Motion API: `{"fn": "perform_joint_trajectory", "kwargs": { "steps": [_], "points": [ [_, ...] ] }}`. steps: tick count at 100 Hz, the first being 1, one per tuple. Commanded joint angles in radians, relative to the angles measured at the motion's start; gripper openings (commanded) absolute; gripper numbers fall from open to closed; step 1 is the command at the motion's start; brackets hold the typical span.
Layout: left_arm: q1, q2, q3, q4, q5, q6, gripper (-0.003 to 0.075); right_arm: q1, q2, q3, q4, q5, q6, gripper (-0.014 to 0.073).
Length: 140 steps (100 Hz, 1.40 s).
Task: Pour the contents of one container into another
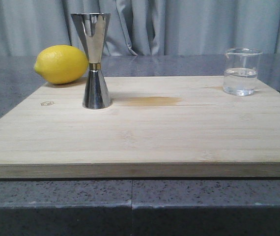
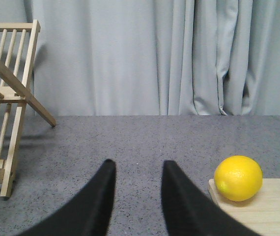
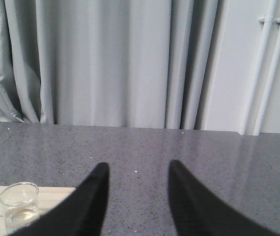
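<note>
You had the beaker [image 3: 18, 205] at lower left, just beside your right gripper [image 3: 137, 169], whose jaws gaped empty, jigger [image 1: 95, 61] well apart

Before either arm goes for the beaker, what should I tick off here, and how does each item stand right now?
1. Glass beaker upright on the cutting board, clear liquid inside: ok.
2. Steel jigger upright, mouth open upward: ok.
3. Right claw open and empty, beaker visible off to its side: ok.
4. Left claw open and empty, away from the jigger: ok.
5. Board between beaker and jigger free of objects; only a faint stain there: ok.
6. Lemon sits close behind the jigger; whether they touch: cannot tell.
</note>
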Motion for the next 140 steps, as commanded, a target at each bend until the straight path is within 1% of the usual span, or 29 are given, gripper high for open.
{"fn": "perform_joint_trajectory", "kwargs": {
  "steps": [1, 2, 6, 11, 68, 80, 93, 105, 116, 130, 140],
  "points": [
    [0.006, 0.018, -0.03, 0.001, -0.068, -0.004, 0.0499, 0.0, 0.02, -0.032, -0.013, -0.059, -0.011, 0.0495],
    [0.006, 0.018, -0.03, 0.001, -0.068, -0.004, 0.0522, 0.0, 0.02, -0.032, -0.013, -0.059, -0.011, 0.0516],
    [0.006, 0.018, -0.03, 0.001, -0.067, -0.004, 0.0571, 0.0, 0.02, -0.032, -0.013, -0.059, -0.011, 0.0555],
    [0.006, 0.018, -0.03, 0.001, -0.063, -0.004, 0.059, 0.0, 0.02, -0.032, -0.013, -0.059, -0.011, 0.0581],
    [0.006, 0.023, -0.03, -0.036, -0.057, -0.004, 0.0587, 0.0, 0.022, -0.032, -0.004, -0.057, -0.011, 0.0584],
    [0.006, 0.047, -0.05, -0.036, -0.019, -0.004, 0.0587, 0.0, 0.047, -0.07, 0.003, 0.037, -0.011, 0.0584],
    [0.006, 0.111, -0.119, -0.036, 0.119, 0.006, 0.0587, 0.0, 0.128, -0.155, 0.016, 0.168, -0.011, 0.0584],
    [0.0, 0.198, -0.207, -0.052, 0.284, 0.068, 0.0587, 0.0, 0.213, -0.226, 0.034, 0.246, -0.011, 0.0584],
    [0.0, 0.28, -0.259, -0.132, 0.399, 0.161, 0.0587, 0.0, 0.285, -0.265, 0.048, 0.293, -0.011, 0.0584],
    [0.0, 0.389, -0.286, -0.321, 0.499, 0.353, 0.0587, 0.0, 0.361, -0.295, 0.053, 0.332, -0.013, 0.0584],
    [0.0, 0.467, -0.289, -0.496, 0.537, 0.556, 0.0587, 0.0, 0.403, -0.299, 0.08, 0.339, -0.038, 0.0584]
  ]
}}
